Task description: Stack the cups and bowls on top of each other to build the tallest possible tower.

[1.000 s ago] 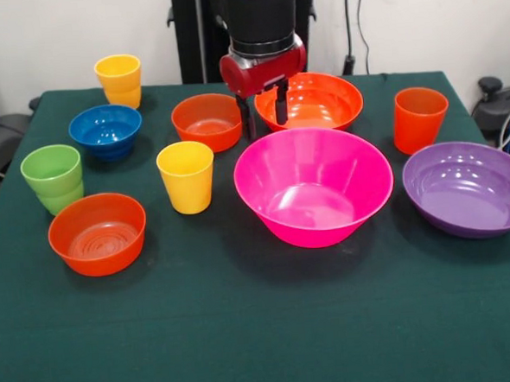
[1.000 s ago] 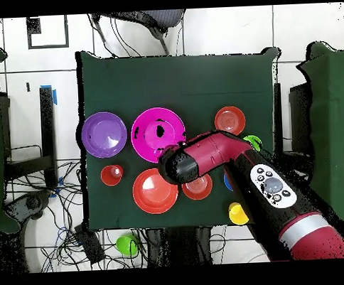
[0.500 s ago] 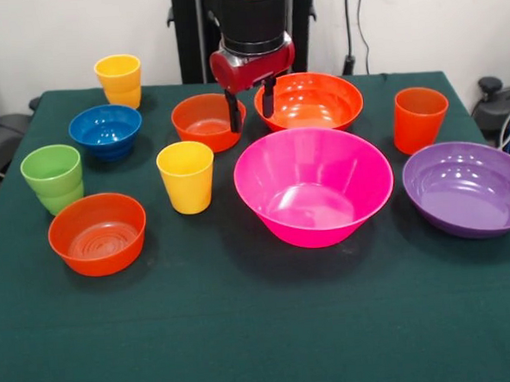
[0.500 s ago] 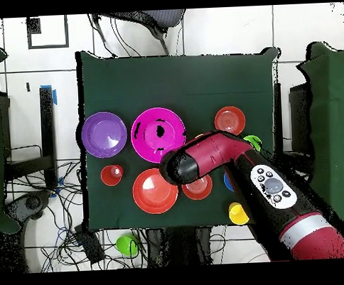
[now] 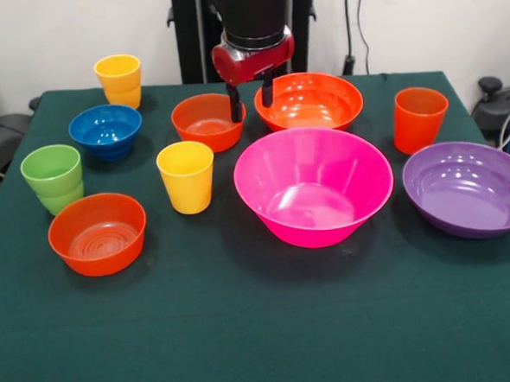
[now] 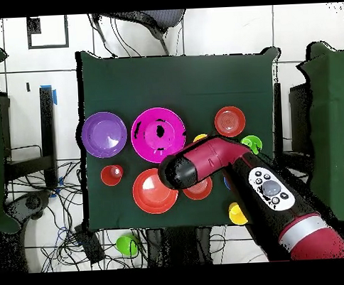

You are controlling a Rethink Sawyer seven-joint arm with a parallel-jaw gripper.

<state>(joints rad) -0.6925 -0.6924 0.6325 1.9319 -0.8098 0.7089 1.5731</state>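
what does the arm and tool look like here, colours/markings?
Red and black arm: glossy red shell, black cylindrical wrist section with a silver ring above the red tool body. Two thin dark fingers hang from it. The overhead view shows a grey oval button panel on the arm and a silver band near its base.

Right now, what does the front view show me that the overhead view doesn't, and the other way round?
Front view only: the gripper open, its fingers hanging between the small orange bowl and the large orange bowl; the blue bowl in full.
Overhead only: the arm covering most of that small bowl, the blue bowl and a yellow cup.
Both: pink bowl, purple bowl, nothing stacked.
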